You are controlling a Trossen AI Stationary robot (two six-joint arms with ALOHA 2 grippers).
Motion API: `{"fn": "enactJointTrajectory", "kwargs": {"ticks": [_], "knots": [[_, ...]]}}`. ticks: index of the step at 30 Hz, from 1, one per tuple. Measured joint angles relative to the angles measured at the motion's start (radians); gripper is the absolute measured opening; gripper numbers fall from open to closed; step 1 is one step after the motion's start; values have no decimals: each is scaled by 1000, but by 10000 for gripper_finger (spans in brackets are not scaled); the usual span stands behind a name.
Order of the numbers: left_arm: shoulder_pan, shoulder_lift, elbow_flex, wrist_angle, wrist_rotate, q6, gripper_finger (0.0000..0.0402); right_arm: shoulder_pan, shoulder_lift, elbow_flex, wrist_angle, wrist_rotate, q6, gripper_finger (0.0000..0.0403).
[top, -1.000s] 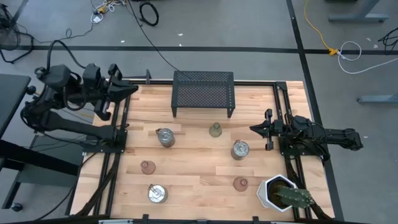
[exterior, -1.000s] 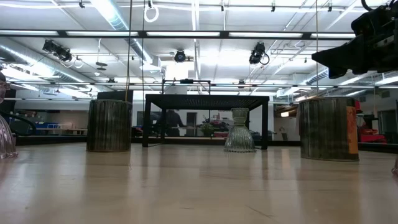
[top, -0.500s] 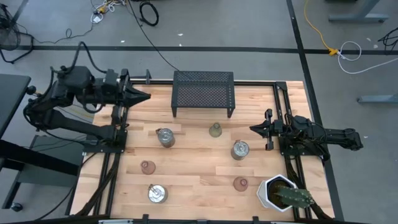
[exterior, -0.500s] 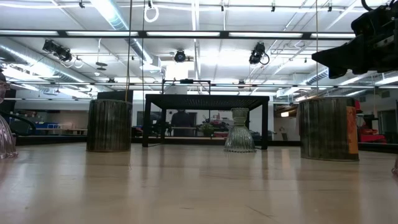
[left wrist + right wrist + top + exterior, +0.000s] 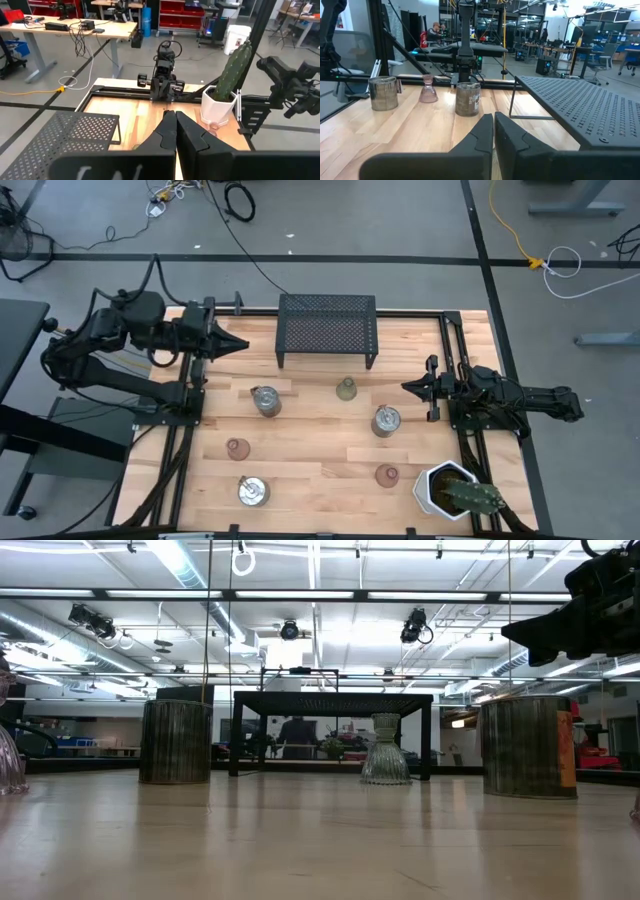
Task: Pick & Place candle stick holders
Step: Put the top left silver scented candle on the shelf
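Six candle stick holders on the wooden table [image 5: 320, 470], none held.

Silvery metallic holders:
- upper silvery holder [image 5: 265, 400], left of frame centre, just below the black mesh rack [image 5: 327, 328]
- right silvery holder [image 5: 386, 420], right of centre
- lower silvery holder [image 5: 253, 491], lower left of the tabletop

Tinted-glass cups:
- olive-green cup [image 5: 346, 389], centre of frame, between the upper and right silvery holders, just below the rack
- left pink cup [image 5: 237, 448], left of centre, above the lower silvery holder
- right pink cup [image 5: 387, 475], lower right, just beside the white hexagonal pot with a cactus [image 5: 452, 490]

All six upright and well apart from each other.

Left gripper [image 5: 240, 344]: upper left of the high view, over the table's left edge beside the rack, pointing right; pincer pressed together, nothing between the fingers, as in its own wrist view [image 5: 172, 125].

Right gripper [image 5: 408, 387]: right of centre in the high view, near the table's right rail, pointing left toward the right silvery holder but apart from it; pincer narrowed to a sliver, gripping nothing [image 5: 493, 122].

Low view: rack in mid-frame, olive-green cup [image 5: 385, 750] in front of it, silvery holders either side [image 5: 176, 741] [image 5: 527, 746].
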Motion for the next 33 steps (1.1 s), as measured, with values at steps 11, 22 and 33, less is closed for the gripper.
{"fn": "enactJointTrajectory", "kwargs": {"ticks": [11, 22, 33], "knots": [[0, 0, 0, -88, 0, 25, 8, 0, 0, 0, 0, 0, 0, 20], [0, 0, 0, -197, 0, 26, 7, 0, 0, 0, 0, 0, 0, 20], [0, 0, 0, -318, 0, 28, 14, 0, 0, 0, 0, 0, 0, 20]]}}
